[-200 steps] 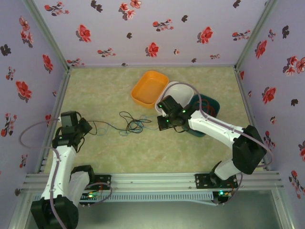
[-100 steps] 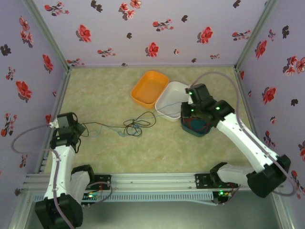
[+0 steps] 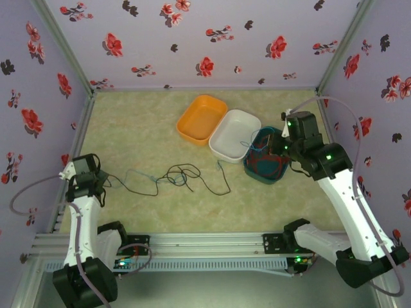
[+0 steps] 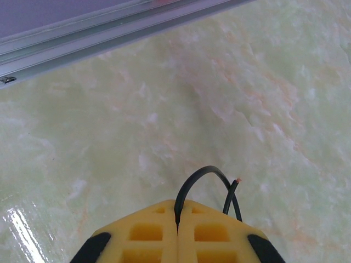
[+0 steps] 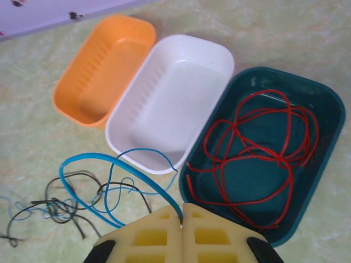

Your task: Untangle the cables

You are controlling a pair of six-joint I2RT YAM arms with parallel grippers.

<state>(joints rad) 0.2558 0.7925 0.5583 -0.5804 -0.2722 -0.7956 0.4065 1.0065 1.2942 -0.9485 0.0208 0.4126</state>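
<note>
The cables lie in a loose black and blue tangle (image 3: 176, 174) on the table's middle. My left gripper (image 3: 98, 182) is at the left edge, shut (image 4: 178, 204) on the black cable (image 4: 202, 173), whose bare end curls just past the fingers. My right gripper (image 3: 283, 147) hovers by the teal bin, shut (image 5: 182, 208) on the blue cable (image 5: 109, 159), which arcs back across the white bin's corner to the tangle (image 5: 52, 208). A red cable (image 5: 258, 148) lies coiled inside the teal bin (image 5: 329, 109).
Three bins stand in a row at the back middle: orange (image 3: 200, 119), white (image 3: 234, 131) and teal (image 3: 277, 176). An aluminium rail (image 4: 82, 33) borders the table close to the left gripper. Flowered walls enclose the other sides.
The right arm swung from the table's middle back to the right over the teal bin, drawing the blue cable along. The left gripper pulled left with the black cable. The tangle has spread out.
</note>
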